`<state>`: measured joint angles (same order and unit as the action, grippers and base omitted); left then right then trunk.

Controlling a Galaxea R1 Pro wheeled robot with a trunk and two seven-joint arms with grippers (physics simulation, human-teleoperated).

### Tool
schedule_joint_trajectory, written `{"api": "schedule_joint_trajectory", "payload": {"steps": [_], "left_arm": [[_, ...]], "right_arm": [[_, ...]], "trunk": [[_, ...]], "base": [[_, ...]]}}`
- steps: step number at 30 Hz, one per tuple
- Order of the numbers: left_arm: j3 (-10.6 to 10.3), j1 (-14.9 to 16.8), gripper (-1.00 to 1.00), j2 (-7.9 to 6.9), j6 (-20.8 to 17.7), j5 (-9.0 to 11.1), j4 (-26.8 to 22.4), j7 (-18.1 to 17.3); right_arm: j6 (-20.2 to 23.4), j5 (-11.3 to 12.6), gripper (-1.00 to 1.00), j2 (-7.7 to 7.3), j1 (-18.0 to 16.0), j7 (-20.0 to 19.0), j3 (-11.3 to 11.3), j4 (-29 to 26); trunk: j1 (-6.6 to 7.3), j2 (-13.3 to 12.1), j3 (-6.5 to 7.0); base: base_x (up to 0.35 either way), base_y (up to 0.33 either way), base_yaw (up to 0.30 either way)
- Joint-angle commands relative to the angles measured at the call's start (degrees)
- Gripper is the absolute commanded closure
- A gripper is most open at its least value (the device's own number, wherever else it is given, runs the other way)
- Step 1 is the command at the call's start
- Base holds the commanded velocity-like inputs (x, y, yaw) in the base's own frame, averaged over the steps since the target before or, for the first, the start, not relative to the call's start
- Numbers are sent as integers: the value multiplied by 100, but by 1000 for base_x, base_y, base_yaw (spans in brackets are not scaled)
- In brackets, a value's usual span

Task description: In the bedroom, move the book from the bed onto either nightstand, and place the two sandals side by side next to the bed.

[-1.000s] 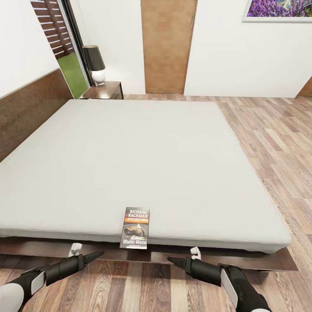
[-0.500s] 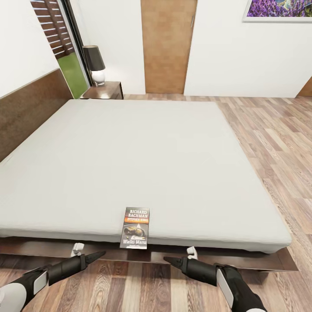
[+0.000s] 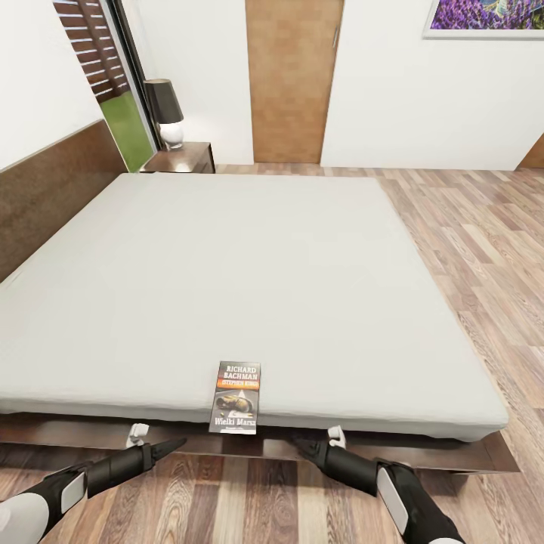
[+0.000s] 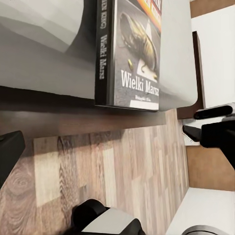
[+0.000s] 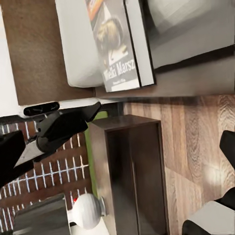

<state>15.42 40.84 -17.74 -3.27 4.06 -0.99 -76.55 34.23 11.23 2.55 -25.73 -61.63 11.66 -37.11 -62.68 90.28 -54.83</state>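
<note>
The book [image 3: 238, 398], dark with white "RICHARD BACHMAN" lettering and an orange band, lies flat at the near edge of the bed [image 3: 249, 279], its lower end jutting slightly over the mattress rim. Both wrist views look at it from below: book [image 4: 129, 54], book [image 5: 117, 49]. My left gripper [image 3: 160, 443] hovers open low over the floor, just left of the book. My right gripper [image 3: 317, 442] is open just right of it, close to the dark bed frame. The nightstand [image 3: 181, 157] stands at the far corner by the headboard. The sandals are out of view.
A black-shaded lamp [image 3: 164, 109] sits on the nightstand. A brown door [image 3: 291, 79] and the lavender picture [image 3: 483, 17] are on the far wall. Wood-plank floor [image 3: 483, 249] runs along the bed's right side. The bed frame [image 3: 91, 432] sticks out toward me.
My right gripper has edged up and closer to the bed frame below the book. The left gripper has crept slightly rightward. The book has not moved.
</note>
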Motion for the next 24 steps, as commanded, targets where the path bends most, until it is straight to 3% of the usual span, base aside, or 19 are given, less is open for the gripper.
{"api": "schedule_joint_trajectory", "payload": {"steps": [1,3,6,9,24], "left_arm": [[-30,2,-100,-1,-37,43,2,-18],[-25,2,-100,-1,-36,43,2,-18],[-23,2,-100,-5,-34,43,2,-18],[-22,2,-100,-12,-34,46,2,-18],[-22,-58,-100,-27,-34,43,2,-18]], "right_arm": [[31,168,-100,8,-3,-9,19,2],[10,416,-100,70,-3,3,9,27],[-5,498,-100,209,-3,12,5,38],[-10,525,-100,287,-3,17,3,44],[-52,539,-100,404,-3,25,-13,220]], "trunk": [[0,2,-4],[0,2,-4],[0,2,-4],[0,2,-4],[0,2,-4]], "base": [[0,0,0],[0,0,0],[0,0,0],[0,0,0],[0,0,0]]}}
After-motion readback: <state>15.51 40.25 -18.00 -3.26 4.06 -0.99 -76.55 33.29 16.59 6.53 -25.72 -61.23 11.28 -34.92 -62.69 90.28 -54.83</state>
